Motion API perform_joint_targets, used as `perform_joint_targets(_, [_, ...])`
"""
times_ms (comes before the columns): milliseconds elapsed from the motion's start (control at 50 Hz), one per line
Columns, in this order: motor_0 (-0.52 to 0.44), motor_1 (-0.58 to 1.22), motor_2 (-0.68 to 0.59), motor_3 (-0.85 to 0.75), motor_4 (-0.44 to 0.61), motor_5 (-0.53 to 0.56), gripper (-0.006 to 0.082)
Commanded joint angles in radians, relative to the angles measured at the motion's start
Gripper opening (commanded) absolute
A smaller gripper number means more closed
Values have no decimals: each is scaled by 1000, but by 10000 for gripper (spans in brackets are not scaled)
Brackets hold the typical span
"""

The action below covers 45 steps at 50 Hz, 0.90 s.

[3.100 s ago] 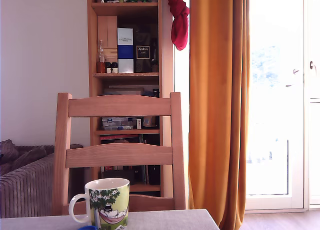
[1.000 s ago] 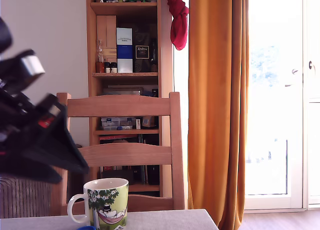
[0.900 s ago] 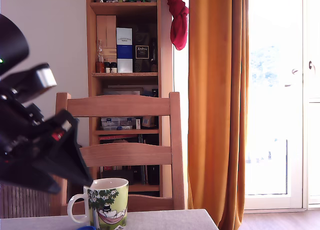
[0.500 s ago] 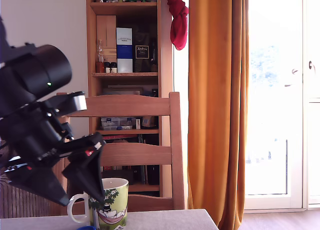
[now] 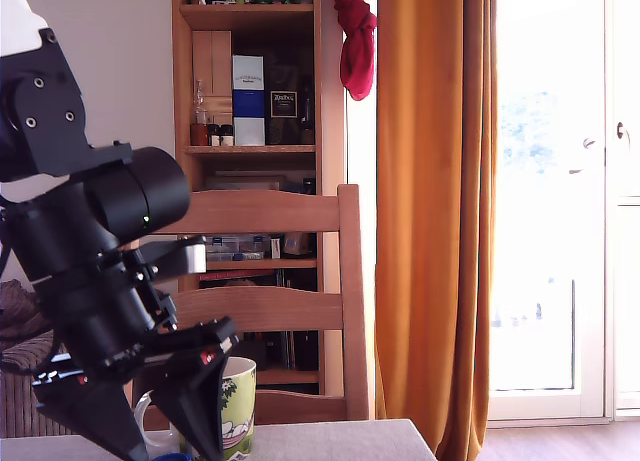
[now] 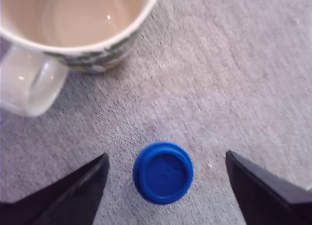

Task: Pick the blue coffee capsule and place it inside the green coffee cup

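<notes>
The blue coffee capsule (image 6: 163, 172) stands on the grey tablecloth, seen from above as a round blue disc. My gripper (image 6: 166, 155) is open, with one black finger (image 6: 73, 191) on each side of the capsule and not touching it. The green coffee cup (image 6: 83, 25) stands just beyond the capsule, empty inside, its white handle (image 6: 29, 88) turned sideways. In the exterior view my black arm covers most of the cup (image 5: 238, 406). There the gripper (image 5: 165, 449) points down at the table's near edge, and only a sliver of the capsule (image 5: 166, 457) shows.
A wooden chair (image 5: 270, 311) stands right behind the table (image 5: 330, 441). Behind it is a bookshelf (image 5: 250, 101), and an orange curtain (image 5: 435, 211) hangs on the exterior view's right. Grey cloth (image 6: 234, 78) surrounds the capsule and cup.
My arm came in from the exterior view's left and dropped in front of the cup, bringing the open fingers down around the capsule. The cup and capsule have not moved.
</notes>
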Motion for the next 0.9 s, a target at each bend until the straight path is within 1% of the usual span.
perform_joint_targets(0, [-13,34,12,12,-14,-16,700])
perform_joint_targets(180, [-42,80,24,21,-41,-43,700])
perform_joint_targets(280, [-55,83,24,31,-83,-75,697])
perform_joint_targets(320, [-59,83,24,32,-96,-88,683])
perform_joint_targets(340, [-60,83,24,32,-100,-92,668])
perform_joint_targets(400, [-61,83,24,31,-107,-115,584])
perform_joint_targets(520, [-61,83,24,29,-105,-166,329])
perform_joint_targets(560, [-61,83,24,31,-97,-177,269])
perform_joint_targets(600, [-61,83,24,33,-93,-198,234])
perform_joint_targets(700, [-61,83,24,33,-87,-224,215])
perform_joint_targets(820, [-61,83,24,32,-87,-243,130])
perform_joint_targets(880, [-61,83,24,33,-87,-254,126])
